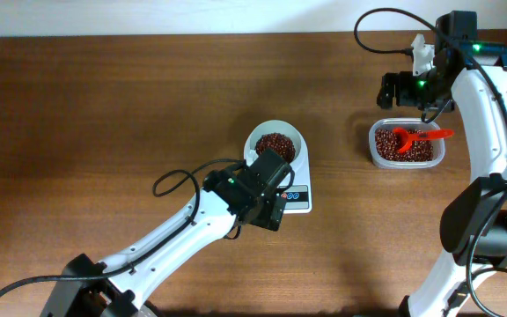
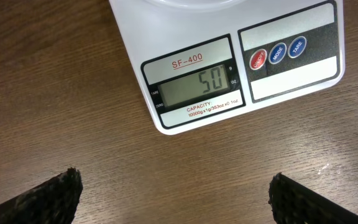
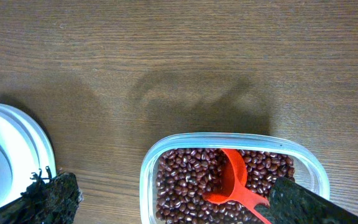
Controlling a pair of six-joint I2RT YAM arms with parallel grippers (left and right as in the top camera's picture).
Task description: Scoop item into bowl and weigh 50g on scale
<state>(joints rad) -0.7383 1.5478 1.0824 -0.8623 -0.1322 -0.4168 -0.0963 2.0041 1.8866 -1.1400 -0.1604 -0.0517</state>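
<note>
The white bowl (image 1: pixel 275 141) holds dark red-brown beans (image 1: pixel 275 144) and stands on the white scale (image 1: pixel 297 195). In the left wrist view the scale (image 2: pixel 229 68) shows 50 on its display (image 2: pixel 194 85). My left gripper (image 2: pixel 176 196) is open and empty, just in front of the scale. More beans (image 3: pixel 191 183) lie in a clear plastic container (image 3: pixel 151 162) with a red scoop (image 3: pixel 235 183) resting in them. My right gripper (image 3: pixel 173 205) is open and empty above that container. The bowl's rim (image 3: pixel 17 143) shows at the left of the right wrist view.
The scale has three round buttons (image 2: pixel 277 53), red and blue. The container (image 1: pixel 405 145) sits at the right of the wooden table, well apart from the scale. The right arm (image 1: pixel 491 106) reaches along the right edge.
</note>
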